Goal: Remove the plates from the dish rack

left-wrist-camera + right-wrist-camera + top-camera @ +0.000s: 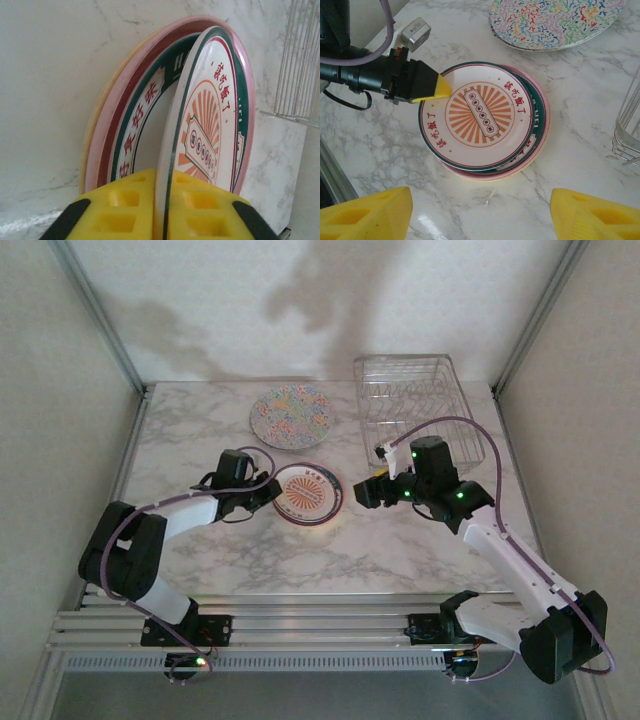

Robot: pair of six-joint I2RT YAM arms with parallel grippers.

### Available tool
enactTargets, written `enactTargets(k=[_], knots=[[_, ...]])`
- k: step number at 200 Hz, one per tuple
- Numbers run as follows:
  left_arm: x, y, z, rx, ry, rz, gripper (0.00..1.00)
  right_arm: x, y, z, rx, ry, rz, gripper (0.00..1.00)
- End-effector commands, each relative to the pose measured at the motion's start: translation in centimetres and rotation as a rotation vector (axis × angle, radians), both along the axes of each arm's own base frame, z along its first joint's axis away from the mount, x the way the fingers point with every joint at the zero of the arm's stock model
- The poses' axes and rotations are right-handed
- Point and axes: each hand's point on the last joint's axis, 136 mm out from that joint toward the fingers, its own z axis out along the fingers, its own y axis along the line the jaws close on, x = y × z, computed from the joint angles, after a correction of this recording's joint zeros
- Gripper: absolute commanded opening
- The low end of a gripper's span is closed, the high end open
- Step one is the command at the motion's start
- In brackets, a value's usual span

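Left gripper (437, 89) has its yellow fingers pinching the left rim of the white round plate with an orange sunburst centre and green rim (476, 115). That plate sits on top of the pink-and-yellow plate stack (546, 131) mid-table. Right gripper (368, 490) hangs just right of it, fingers spread wide. Silver wire dish rack (415, 390) sits far right, and the multicoloured squiggly round plate (292, 415) is far centre.

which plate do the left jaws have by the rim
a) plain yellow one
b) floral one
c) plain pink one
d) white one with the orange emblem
d: the emblem plate, top of the stack, has its rim pinched between the left jaws; the floral plate lies apart, untouched.
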Motion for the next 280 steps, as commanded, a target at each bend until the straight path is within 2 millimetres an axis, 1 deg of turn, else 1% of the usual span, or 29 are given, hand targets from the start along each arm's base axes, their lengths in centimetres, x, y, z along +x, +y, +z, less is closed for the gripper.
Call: enactTargets(k=[1, 81, 122, 182, 217, 237, 280], knots=[[0.5, -0.2, 0.3, 0.031, -0.011, -0.023, 0.18, 0.1, 0.9, 1.5, 0.038, -0.025, 0.023, 0.73], [0.3, -0.1, 0.0, 0.137, 0.025, -0.042, 0.44, 0.4, 1.0, 1.7, 0.039, -0.022, 0.020, 0.73], [0.1, 0.4, -0.6, 0.192, 0.057, -0.031, 0.45, 0.5, 1.1, 1.7, 0.038, -0.020, 0.019, 0.73], [0.2, 0.6, -1.2, 0.274, 0.091, -0.037, 0.44, 0.8, 1.1, 1.8, 0.031, -0.019, 0.015, 0.74], [0.4, 1.1, -1.0, 0.339, 0.108, -0.029, 0.45, 0.8, 1.1, 1.9, 0.032, -0.022, 0.018, 0.74], [0.6, 1.4, -0.5, 0.380, 0.112, -0.014, 0.45, 0.8, 1.1, 1.8, 0.028, -0.020, 0.017, 0.74], [0.2, 1.9, 0.0, 0.446, 0.129, -0.003, 0.44, 0.9, 1.0, 2.0, 0.024, -0.025, 0.011, 0.74]])
